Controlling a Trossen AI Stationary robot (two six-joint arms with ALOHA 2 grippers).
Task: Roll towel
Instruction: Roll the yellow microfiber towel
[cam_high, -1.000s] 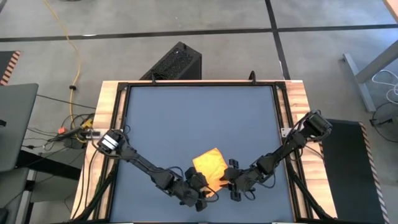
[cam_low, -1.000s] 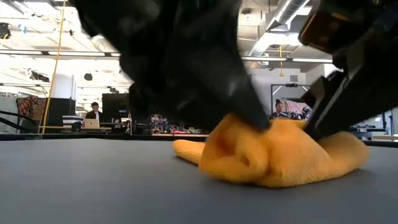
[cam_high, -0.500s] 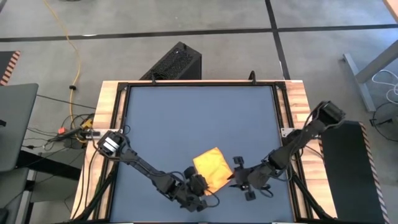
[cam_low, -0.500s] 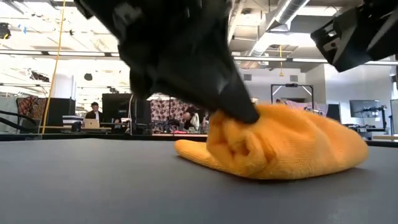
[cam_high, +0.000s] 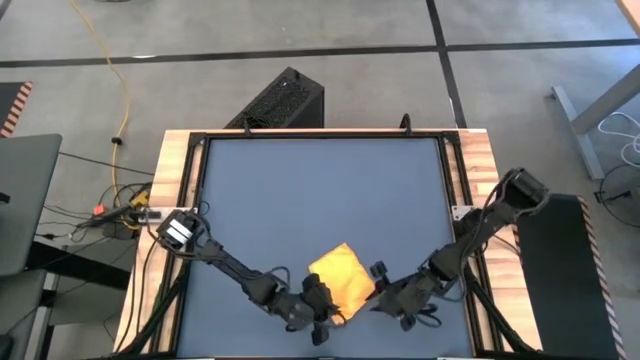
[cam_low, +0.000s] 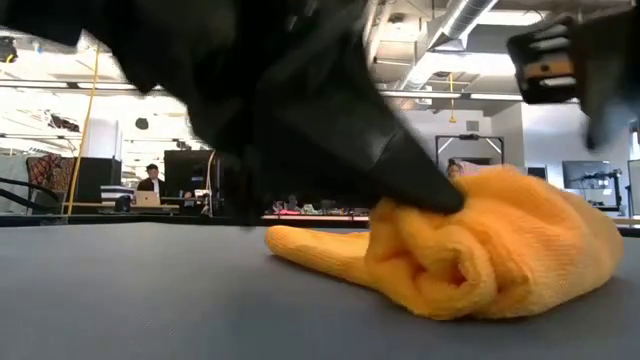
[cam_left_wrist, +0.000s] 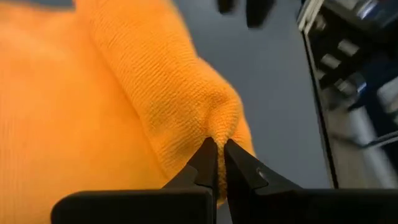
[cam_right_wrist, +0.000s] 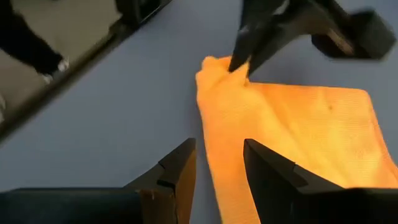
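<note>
The towel (cam_high: 341, 274) lies partly rolled near the surface's (cam_high: 320, 190) front edge, its rolled end pinched shut in the left tool (cam_left_wrist: 216, 163). The right tool (cam_right_wrist: 217, 163) hovers open just beside it, holding nothing. With so shallow a pinch, the cloth could slip free and the roll slacken.

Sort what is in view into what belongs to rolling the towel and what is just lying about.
Belongs to the job:
- towel, partly rolled at its near edge
- left gripper, pinched shut on the towel's rolled end
- right gripper, open, beside the towel
- table

Just lying about:
- black box on the floor beyond the table
- yellow cable on the floor
</note>
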